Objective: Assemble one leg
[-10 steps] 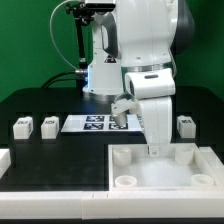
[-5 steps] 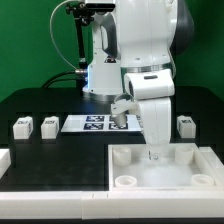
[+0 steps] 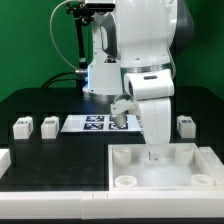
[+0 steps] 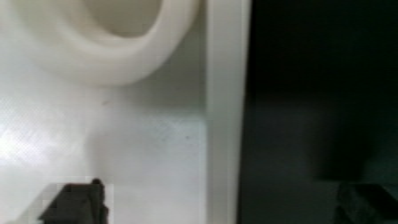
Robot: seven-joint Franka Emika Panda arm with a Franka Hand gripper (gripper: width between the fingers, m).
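Marker board (image 3: 97, 123) between legs (image 3: 49, 125), behind tray (image 3: 165, 178).

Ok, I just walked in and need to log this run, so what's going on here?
The Panda arm holds its jaws low at the rear rim of the square white tabletop piece with round corner sockets. The jaws stand open, straddling that rim and gripping nothing. Three legs sit untouched on the black table, two at the exterior view's left and one at its right. No visible socket has a leg in it.
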